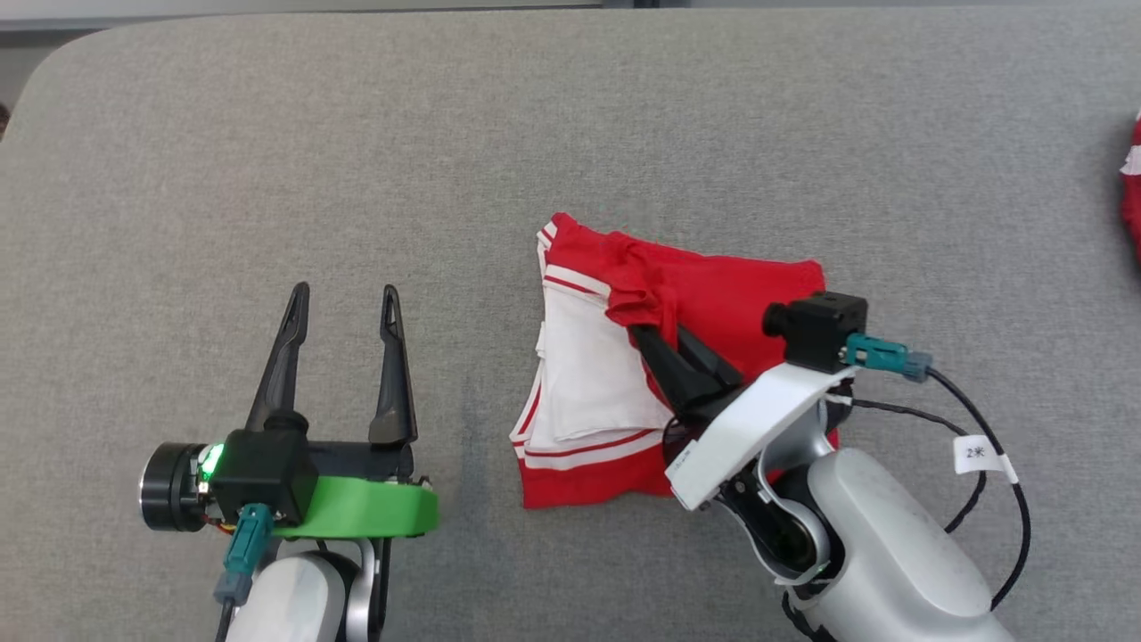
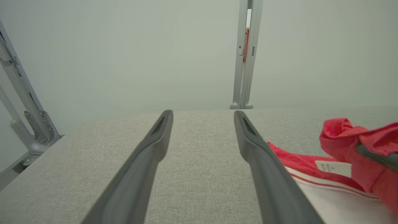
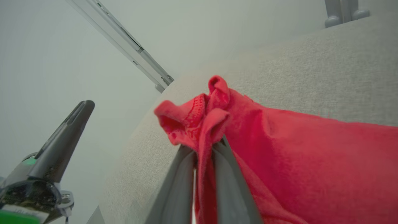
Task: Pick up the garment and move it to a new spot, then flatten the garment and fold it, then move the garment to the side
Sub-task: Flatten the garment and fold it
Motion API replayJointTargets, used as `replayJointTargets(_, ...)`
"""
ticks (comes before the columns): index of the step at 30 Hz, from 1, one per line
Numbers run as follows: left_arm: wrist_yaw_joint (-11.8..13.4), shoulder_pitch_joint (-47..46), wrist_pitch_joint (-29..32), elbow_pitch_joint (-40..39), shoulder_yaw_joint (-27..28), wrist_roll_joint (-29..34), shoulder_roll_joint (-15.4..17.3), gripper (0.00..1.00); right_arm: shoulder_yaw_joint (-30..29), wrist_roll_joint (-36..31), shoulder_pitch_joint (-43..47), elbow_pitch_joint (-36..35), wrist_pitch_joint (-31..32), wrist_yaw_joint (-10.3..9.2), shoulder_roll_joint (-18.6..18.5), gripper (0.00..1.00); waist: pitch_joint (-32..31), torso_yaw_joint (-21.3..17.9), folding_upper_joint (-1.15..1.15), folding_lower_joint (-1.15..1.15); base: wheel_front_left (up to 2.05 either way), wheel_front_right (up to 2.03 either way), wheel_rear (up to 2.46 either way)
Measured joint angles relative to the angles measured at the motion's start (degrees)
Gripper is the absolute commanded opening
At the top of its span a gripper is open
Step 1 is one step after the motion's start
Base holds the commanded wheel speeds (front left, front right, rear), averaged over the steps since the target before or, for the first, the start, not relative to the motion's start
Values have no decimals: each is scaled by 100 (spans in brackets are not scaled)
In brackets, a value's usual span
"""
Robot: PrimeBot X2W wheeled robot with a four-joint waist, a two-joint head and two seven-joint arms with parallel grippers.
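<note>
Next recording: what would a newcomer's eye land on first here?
The red and white garment, partly folded, lies near the middle of the grey cushion, with the right claw shut on a bunched-up red fold of it. To its left, the left claw stands open, apart from the cloth.

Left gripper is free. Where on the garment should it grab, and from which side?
Probably the striped left edge of the garment, approached from the left: it lies flat, faces the open left gripper, and is clear of the right gripper, which is shut on a bunched red fold mid-garment.
</note>
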Motion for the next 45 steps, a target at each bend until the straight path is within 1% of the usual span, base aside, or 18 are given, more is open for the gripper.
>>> replayJointTargets(2, 1, -3, -16, 46, -10, 4, -13, 100, 168, 79, -125, 276, -198, 0, 32, 0, 79, 85, 0, 0, 0, 0, 0)
replayJointTargets(3, 1, -8, -18, 62, -10, 4, -19, 100, 233, 125, -188, 378, -271, 0, 34, 5, 110, 114, 0, 0, 0, 0, 0)
replayJointTargets(4, 3, -21, -23, 76, -10, 4, -31, 100, 319, 123, -275, 488, -371, 0, 34, 40, 147, 145, 0, 0, 0, 0, 0)
replayJointTargets(5, 3, -44, -37, 97, -14, 5, -36, 100, 410, 130, -363, 572, -475, 0, 35, 79, 184, 169, 0, 0, 0, 0, 0)
replayJointTargets(6, 3, -69, -51, 112, -14, 5, -40, 100, 485, 143, -428, 621, -554, 0, 35, 100, 209, 185, 0, 0, 0, 0, 0)
replayJointTargets(10, 11, -110, -68, 179, 7, 5, -47, 100, 756, 63, -719, 672, -1040, 0, 3, 100, 279, 203, 0, 0, 0, 0, 0)
replayJointTargets(14, 42, -112, -77, 222, 44, 0, -53, 100, 715, -10, -799, 466, -1384, 0, -315, 100, 237, 133, 0, 0, 0, 0, 0)
replayJointTargets(17, 77, -107, -104, 234, 78, 0, -41, 100, 382, -244, -789, 210, -1528, 1, -667, 100, 182, 59, 0, 0, 0, 0, 0)
replayJointTargets(20, 119, -69, -114, 222, 116, -1, -11, 100, -129, -509, -584, -16, -1589, 1, -1025, 100, 116, -26, 0, 0, 0, 0, 0)
replayJointTargets(23, 154, 1, -116, 214, 168, -4, 32, 100, -750, -799, -157, -209, -1610, 0, -1390, 100, 52, -136, 0, 0, 0, 0, 0)
replayJointTargets(26, 186, 63, -107, 207, 235, -35, 108, 100, -1334, -1003, 303, -417, -1537, 1, -1567, 100, -11, -252, 0, 0, 0, 0, 0)
replayJointTargets(29, 211, 175, -65, 194, 288, -57, 181, 100, -1866, -1118, 800, -665, -1413, 0, -1603, 100, -100, -362, 0, 0, 0, 0, 0)
replayJointTargets(32, 249, 315, -10, 198, 344, -100, 256, 100, -2259, -1295, 1256, -947, -1247, 0, -1553, 100, -220, -461, 0, 0, 0, 0, 0)
replayJointTargets(38, 263, 656, 78, 238, 366, -176, 349, 100, -2472, -1563, 1961, -1426, -896, 0, -1292, 100, -557, -610, 0, 0, 0, 0, 0)
replayJointTargets(45, 253, 1069, 134, 281, 353, -316, 435, 100, -2493, -1711, 2426, -1796, -606, 1, -1044, 100, -1020, -734, 0, 0, 0, 0, 0)
